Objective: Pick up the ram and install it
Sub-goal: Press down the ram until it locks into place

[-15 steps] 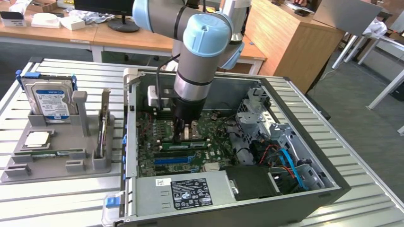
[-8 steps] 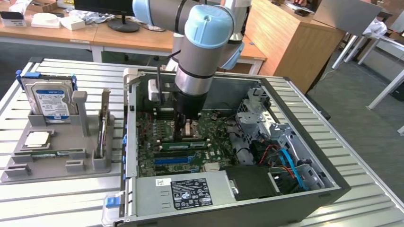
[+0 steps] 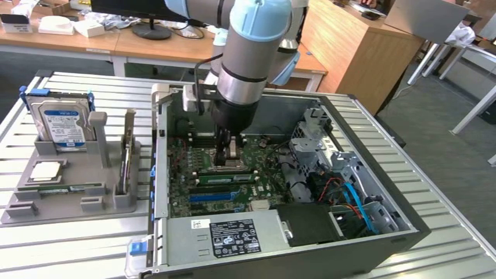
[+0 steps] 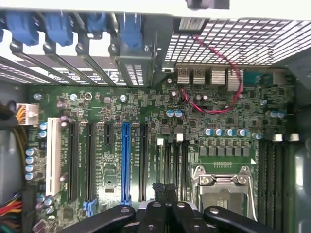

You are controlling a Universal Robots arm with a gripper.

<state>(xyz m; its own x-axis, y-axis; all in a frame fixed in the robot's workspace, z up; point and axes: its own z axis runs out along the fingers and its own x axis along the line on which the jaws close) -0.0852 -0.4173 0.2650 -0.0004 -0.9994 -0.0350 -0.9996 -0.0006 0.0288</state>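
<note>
In the exterior view, the robot arm reaches down into the open computer case [image 3: 364, 174], and its gripper [image 3: 230, 152] hangs low over the green motherboard [image 3: 225, 186], close to the metal processor socket [image 3: 232, 165]. The jaws are shut tight, and nothing can be seen held between them. A ram stick [image 3: 126, 152] stands on its edge in the grey parts tray [image 3: 46, 200], in the long holder across the front part of the tray; it is well apart from the gripper. In the same tray stand a hard drive [image 3: 60, 125] with a blue label and a square silver chip [image 3: 45, 170]. In the wrist view, the gripper [image 4: 167, 206] points at the motherboard [image 4: 146, 97], with the long dark slots [image 4: 170, 160] just beside the silver processor socket [image 4: 223, 187] and a red wire [image 4: 218, 92] looped farther back. From here, the shut jaws could bump the board or the socket if the arm goes lower, and small parts there could break. The case and tray sit on a worktop [image 3: 434, 174] made of silver metal slats. Behind it are wooden desks [image 3: 341, 52], a monitor stand [image 3: 152, 30] and a grey floor [image 3: 449, 139].
</note>
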